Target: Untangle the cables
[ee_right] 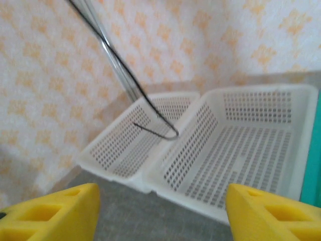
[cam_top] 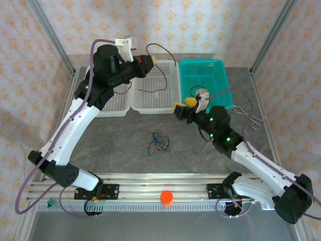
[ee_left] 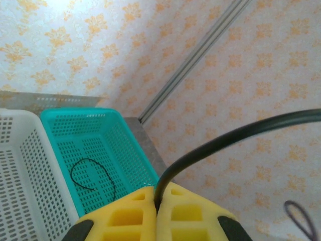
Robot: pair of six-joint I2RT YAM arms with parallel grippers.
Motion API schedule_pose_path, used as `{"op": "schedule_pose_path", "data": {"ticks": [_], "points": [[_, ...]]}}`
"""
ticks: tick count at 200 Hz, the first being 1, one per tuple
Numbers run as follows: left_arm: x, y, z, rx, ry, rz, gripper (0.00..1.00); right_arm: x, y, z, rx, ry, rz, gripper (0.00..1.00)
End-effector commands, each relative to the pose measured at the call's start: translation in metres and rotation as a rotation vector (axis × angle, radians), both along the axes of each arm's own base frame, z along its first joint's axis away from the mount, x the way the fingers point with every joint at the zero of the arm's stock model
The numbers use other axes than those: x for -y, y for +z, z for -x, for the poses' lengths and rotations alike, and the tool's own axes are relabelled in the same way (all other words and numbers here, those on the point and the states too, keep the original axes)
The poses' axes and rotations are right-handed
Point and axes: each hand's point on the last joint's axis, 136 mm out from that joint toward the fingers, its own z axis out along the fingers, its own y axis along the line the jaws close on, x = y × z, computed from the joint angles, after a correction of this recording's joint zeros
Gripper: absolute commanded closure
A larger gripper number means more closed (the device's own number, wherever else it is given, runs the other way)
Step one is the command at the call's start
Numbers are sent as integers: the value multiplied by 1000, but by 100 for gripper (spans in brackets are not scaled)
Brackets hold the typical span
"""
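The left claw [ee_left: 159, 203] is clamped shut on a thin black cable [ee_left: 225, 138]. The cable arches up from the pads, runs rightward, then drops with its hooked end over the middle white perforated plastic basket [cam_top: 150, 103]. The right claw [ee_right: 161, 211] is spread wide and holds nothing. A tangle of red, blue and black cables [cam_top: 159, 142] lies on the grey tabletop [cam_top: 115, 145]. Another thin black cable [ee_left: 95, 175] curls inside the teal perforated plastic basket [ee_left: 125, 135].

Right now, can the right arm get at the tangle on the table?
Probably yes: the right gripper is open and empty, and the tangle lies on bare table near it, with nothing between.
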Motion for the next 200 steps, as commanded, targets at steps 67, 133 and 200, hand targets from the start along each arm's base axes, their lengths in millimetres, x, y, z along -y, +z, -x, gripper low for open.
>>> {"op": "schedule_pose_path", "data": {"ticks": [67,133,200], "points": [[31,24,-23,2,-123,75,100,-7,72,-6,100,301,13,32],[34,21,-24,-2,-138,75,100,-17,77,-56,141,236,25,37],[28,13,-26,-17,-113,63,100,-30,77,-79,134,258,4,87]]}}
